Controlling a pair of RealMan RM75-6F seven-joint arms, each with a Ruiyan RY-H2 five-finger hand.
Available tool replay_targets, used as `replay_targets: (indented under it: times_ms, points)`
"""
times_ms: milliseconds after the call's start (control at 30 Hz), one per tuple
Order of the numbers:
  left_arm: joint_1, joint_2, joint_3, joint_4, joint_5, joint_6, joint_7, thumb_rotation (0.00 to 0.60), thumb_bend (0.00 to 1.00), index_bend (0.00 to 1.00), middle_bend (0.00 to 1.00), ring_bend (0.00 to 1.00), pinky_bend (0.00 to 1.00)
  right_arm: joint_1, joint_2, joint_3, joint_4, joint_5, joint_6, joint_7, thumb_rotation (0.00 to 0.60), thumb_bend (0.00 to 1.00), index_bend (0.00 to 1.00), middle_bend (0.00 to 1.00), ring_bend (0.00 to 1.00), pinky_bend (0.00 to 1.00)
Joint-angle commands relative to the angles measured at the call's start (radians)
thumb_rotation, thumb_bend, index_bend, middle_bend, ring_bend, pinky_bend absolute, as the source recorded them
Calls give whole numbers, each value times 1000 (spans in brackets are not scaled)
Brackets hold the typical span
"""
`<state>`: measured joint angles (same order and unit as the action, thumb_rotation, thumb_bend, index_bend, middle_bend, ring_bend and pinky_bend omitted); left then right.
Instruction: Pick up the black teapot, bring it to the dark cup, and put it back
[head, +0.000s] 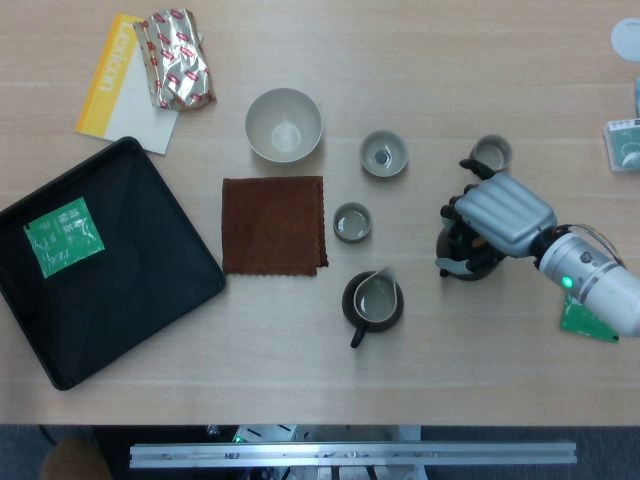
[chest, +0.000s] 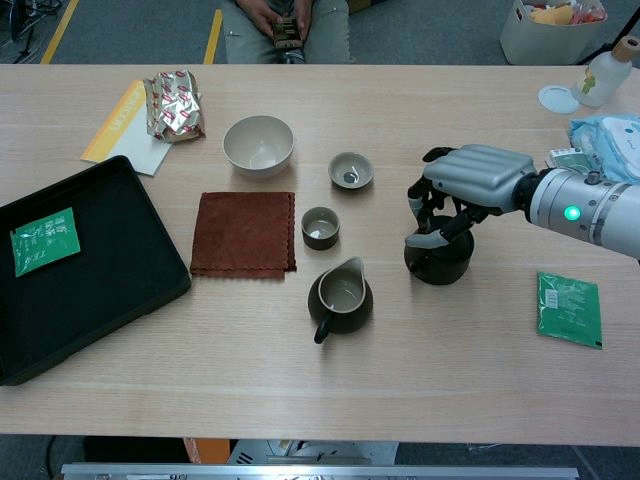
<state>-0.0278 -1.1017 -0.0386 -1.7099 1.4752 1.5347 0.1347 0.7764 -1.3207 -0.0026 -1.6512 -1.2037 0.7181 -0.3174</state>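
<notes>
We see the right robot hand (chest: 462, 190) curled down over the black teapot (chest: 437, 257), which stands on the table (chest: 300, 390) right of centre; whether the fingers actually grip it we cannot tell. The dark cup (chest: 340, 294) sits just left of the teapot with a bare strip of table between them, a small cup (chest: 320, 227) and a brown cloth (chest: 244, 234) lying further left. Open table runs along the near edge, while a green packet (chest: 569, 308) lies to the right and the black tray (chest: 85, 300) fills the left edge.
</notes>
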Motion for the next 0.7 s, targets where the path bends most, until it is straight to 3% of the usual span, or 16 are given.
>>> replay_targets:
  times_ms: [33, 467, 700]
  points:
    - [-1, -1, 0, 0, 0, -2, 1, 600, 432, 146, 240, 189, 171, 4, 4, -1, -2, 7, -3, -7, 273, 282, 551, 551, 468, 72]
    - [-2, 0, -1, -4, -4, -4, 7, 600, 432, 146, 240, 190, 171, 41, 25, 3, -6, 45, -45, -20, 285, 283, 638, 629, 615, 72]
    - [-2, 0, -1, -5, -4, -3, 9, 600, 432, 146, 240, 189, 171, 61, 43, 0, -13, 59, -71, -17, 285, 421, 671, 654, 663, 85]
